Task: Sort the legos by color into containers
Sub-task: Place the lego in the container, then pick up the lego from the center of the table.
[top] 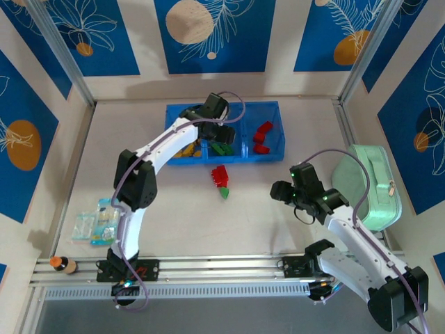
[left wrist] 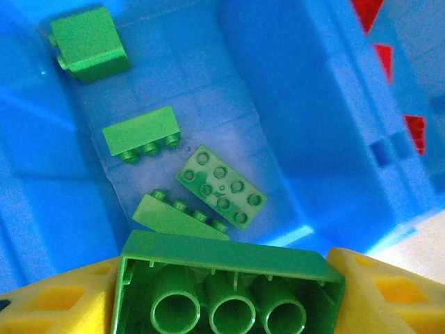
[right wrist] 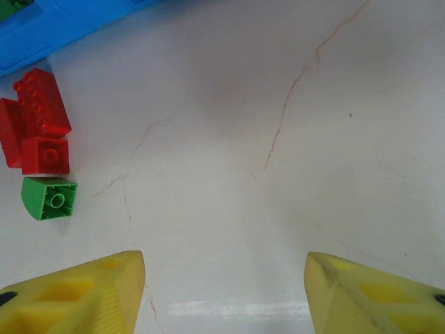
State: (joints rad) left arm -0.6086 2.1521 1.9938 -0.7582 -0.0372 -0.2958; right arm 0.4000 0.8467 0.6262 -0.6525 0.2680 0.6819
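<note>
Sorting looks well along from above: the blue tray point(top: 268, 157) lies at the far side of the worktop point(top: 174, 209), with orange-yellow legos point(top: 184, 149) in its left compartment, green legos point(top: 222, 147) in the middle one and red legos point(top: 263, 136) in the right one. The left arm point(top: 167, 142) reaches out so that its end hangs over the middle compartment. The right arm point(top: 351, 240) bends low over bare worktop near the mint-green case point(top: 372, 188). Nearer us than the tray we see a cluster of red bricks point(top: 220, 174) with a lone green brick point(top: 224, 193) just beside it, unsorted. At the left wrist, the left fingers point(left wrist: 52, 306) are clenched on a held green brick point(left wrist: 226, 278), its hollow underside towards the camera, above the compartment floor where four green legos point(left wrist: 221, 186) lie loose. Red shows beyond the tray wall point(left wrist: 334, 104) to the right. At the right wrist, the right fingers point(right wrist: 76, 292) stand wide apart with nothing between them, over bare worktop point(right wrist: 278, 139), and the red cluster point(right wrist: 35, 122) and lone green brick point(right wrist: 49, 198) lie off to their left. We judge the step in hand to be dropping this green piece among its own colour. The next move calls for parting the left fingers and lifting clear. After that, the cluster will need a pick that closes on one brick without dragging its neighbours.
</note>
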